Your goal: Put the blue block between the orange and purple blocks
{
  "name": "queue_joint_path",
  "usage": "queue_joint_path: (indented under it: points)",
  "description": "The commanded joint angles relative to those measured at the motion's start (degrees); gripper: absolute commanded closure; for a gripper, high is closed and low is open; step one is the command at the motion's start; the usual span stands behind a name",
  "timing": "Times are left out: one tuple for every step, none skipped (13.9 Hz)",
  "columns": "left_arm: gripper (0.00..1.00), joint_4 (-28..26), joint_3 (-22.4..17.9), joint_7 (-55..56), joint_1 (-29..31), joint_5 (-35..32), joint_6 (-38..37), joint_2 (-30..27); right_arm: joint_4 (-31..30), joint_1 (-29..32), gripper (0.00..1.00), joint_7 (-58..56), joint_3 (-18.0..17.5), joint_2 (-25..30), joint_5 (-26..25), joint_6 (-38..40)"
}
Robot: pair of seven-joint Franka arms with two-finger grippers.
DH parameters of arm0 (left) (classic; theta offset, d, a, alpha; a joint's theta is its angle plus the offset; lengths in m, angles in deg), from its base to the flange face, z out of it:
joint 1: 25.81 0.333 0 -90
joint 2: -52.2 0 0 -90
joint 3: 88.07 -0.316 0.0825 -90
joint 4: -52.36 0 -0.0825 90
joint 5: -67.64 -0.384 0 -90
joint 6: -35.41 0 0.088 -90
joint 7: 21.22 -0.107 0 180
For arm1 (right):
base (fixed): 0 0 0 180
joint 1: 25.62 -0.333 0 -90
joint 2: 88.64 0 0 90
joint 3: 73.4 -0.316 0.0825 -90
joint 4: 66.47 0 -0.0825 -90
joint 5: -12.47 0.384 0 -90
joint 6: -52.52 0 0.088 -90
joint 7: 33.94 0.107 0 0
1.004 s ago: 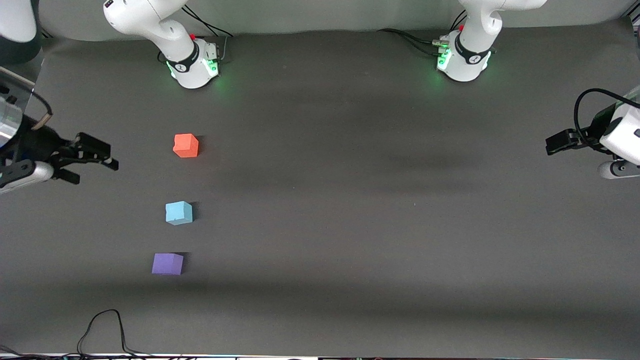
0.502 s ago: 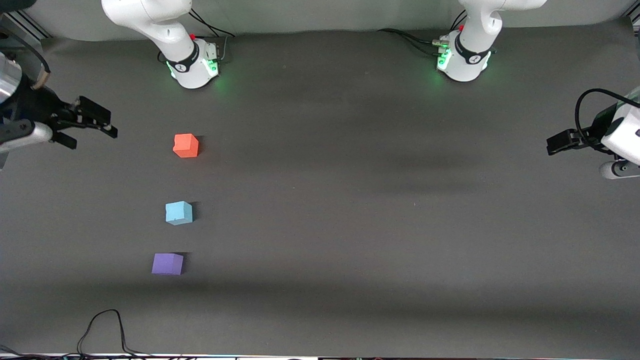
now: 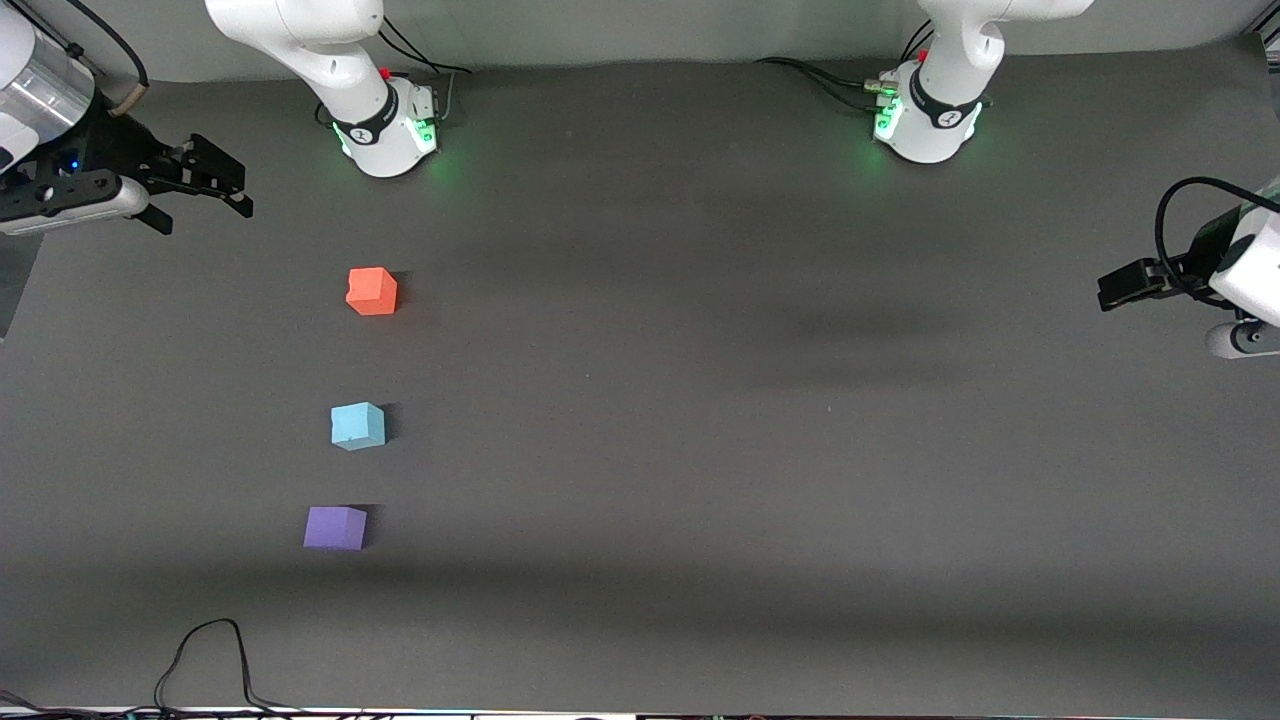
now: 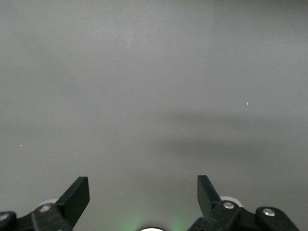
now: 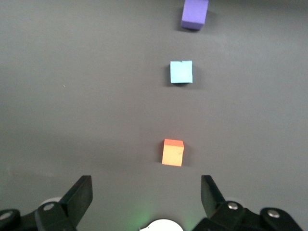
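Front view shows the dark grey table [image 3: 700, 400] filling the frame, with both white arms drawn to the edges. At the upper left of the frame the right gripper [image 3: 205, 185] hangs over the table's edge with its fingers spread and nothing between them; a second ago it was lower in the frame, level with the orange block [image 3: 372, 291], so it has pulled away toward the robots' end. At the right edge the left gripper [image 3: 1125, 285] waits, jaws also spread and empty, barely shifted. In the left half the three cubes have not moved: the blue block [image 3: 357, 426] sits between the orange block above it and the purple block [image 3: 335, 528] below it, apart from both. Judging by this, the placement looks done and the arm is clearing out.
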Motion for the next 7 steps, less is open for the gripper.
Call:
queue_joint_path:
  points:
    - [0.00,1.78,-0.01,-0.31,0.07,-0.65,-1.59,0.82,-2.43,0.39,0.00,1.51,1.62,1.21,-1.09,-1.48]
    - [0.00,1.78,-0.09,-0.31,0.07,-0.65,-1.59,0.82,-2.43,0.13,0.00,1.51,2.68,0.78,-1.09,-1.48]
    - [0.00,1.78,-0.09,-0.31,0.07,-0.65,-1.59,0.82,-2.43,0.04,0.00,1.51,3.03,0.43,-1.09,-1.65]
    - [0.00,1.78,-0.09,-0.31,0.07,-0.65,-1.59,0.82,-2.43,0.04,0.00,1.51,3.04,0.34,-1.09,-1.65]
    - [0.00,1.78,-0.01,-0.31,-0.02,-0.65,-1.50,0.82,-2.43,0.04,0.00,1.51,3.04,0.16,-1.26,-1.74]
    - [0.00,2.21,-0.01,-0.31,0.07,-0.65,-1.59,0.82,-2.35,0.04,0.00,1.51,3.04,-0.19,-2.66,-1.74]
    - [0.00,2.57,-0.01,-0.31,0.07,-0.74,-1.85,1.08,-2.34,-0.31,0.00,1.51,2.95,-0.28,-3.54,-1.65]
